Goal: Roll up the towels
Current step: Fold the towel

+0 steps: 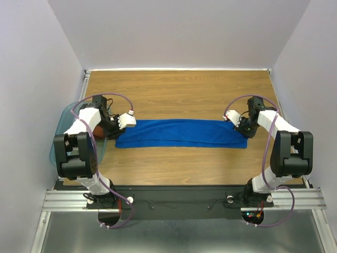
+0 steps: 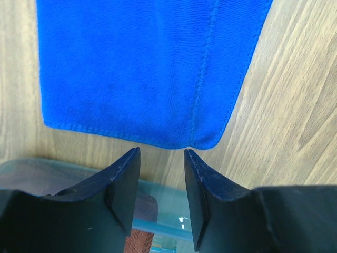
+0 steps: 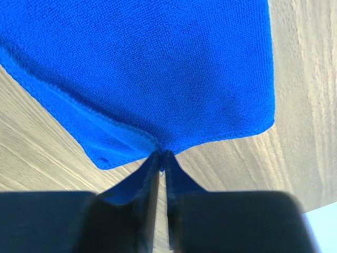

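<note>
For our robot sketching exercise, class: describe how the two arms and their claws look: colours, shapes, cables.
The left arm and right arm are built of white links and boxy black joint housings. A thin lilac cable loops along each. Seen close, the left claw and right claw have dark, wedge-shaped fingers tapering to blunt tips.

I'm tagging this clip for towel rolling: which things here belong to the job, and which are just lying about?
Belongs to the job: blue towel, flat on the wooden table; right gripper, jaws pinching the blue towel's edge; left gripper, jaws open just short of its other end.
Just lying about: rust-brown towel, in the teal bin; teal bin; wooden table.
</note>
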`<state>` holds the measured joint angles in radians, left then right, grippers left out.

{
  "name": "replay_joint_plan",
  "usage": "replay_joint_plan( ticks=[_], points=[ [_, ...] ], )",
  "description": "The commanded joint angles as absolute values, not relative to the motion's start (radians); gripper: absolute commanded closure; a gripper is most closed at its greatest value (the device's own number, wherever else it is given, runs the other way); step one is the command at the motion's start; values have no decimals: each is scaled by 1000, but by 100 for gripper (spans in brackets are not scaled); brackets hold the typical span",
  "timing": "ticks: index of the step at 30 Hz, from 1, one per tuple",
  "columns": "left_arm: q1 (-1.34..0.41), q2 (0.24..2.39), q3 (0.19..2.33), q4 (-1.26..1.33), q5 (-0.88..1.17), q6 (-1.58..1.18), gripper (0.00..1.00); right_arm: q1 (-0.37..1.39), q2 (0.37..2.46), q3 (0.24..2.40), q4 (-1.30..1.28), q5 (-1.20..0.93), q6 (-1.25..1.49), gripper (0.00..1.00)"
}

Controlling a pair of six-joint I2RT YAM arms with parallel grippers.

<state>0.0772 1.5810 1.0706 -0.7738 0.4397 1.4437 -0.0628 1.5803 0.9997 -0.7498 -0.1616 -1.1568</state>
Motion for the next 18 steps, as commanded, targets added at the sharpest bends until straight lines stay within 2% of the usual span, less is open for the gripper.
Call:
replay_joint_plan(
  ticks=[1,2,3,18],
  points=[
    [55,1588,1048,-788,407,1477,51,-52,1582,1003,-733,-147,-1175,91],
    [48,1591,1039,-787,385,1488,51,-52,1582,1006,-733,-149,-1174,99],
    [41,1591,1032,-782,377,1489,51,-52,1580,1008,-736,-147,-1173,99],
    [29,1580,1029,-770,383,1483,54,-52,1480,1054,-850,-235,-1147,99]
  ],
)
